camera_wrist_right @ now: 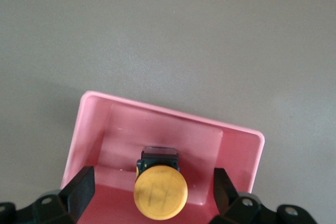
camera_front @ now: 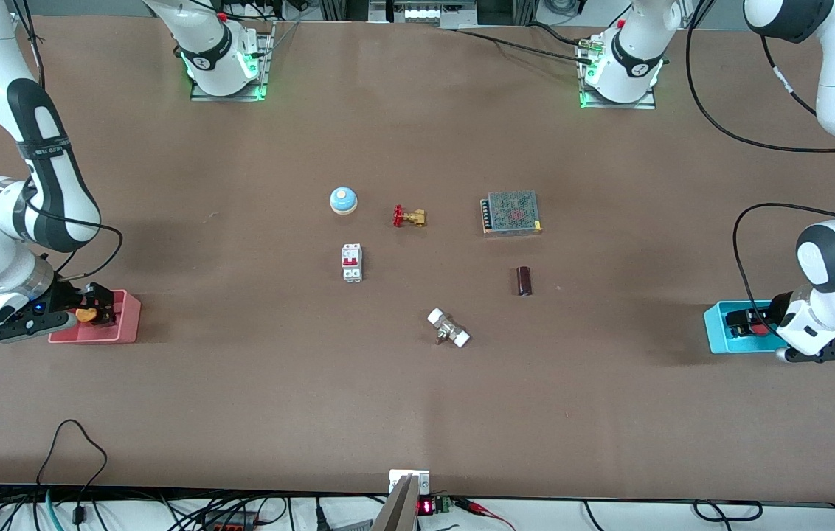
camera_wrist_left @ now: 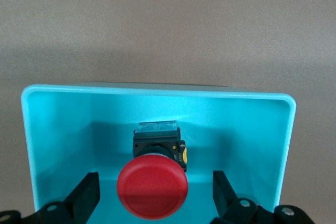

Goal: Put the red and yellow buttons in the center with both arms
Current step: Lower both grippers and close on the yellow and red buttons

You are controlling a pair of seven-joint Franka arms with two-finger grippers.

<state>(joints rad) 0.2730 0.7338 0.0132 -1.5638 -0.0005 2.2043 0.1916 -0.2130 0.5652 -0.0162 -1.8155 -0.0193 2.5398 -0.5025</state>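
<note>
The red button stands cap-up on its black base in the cyan bin at the left arm's end of the table. My left gripper is over it, open, one finger on each side of the cap and clear of it. In the front view the left gripper hangs over the cyan bin. The yellow button stands in the pink bin at the right arm's end. My right gripper is open around it without touching. In the front view the right gripper is over the pink bin.
On the brown tabletop between the bins lie a blue-and-white bell, a brass valve with a red handle, a mesh-topped power supply, a circuit breaker, a dark cylinder and a metal fitting with white ends.
</note>
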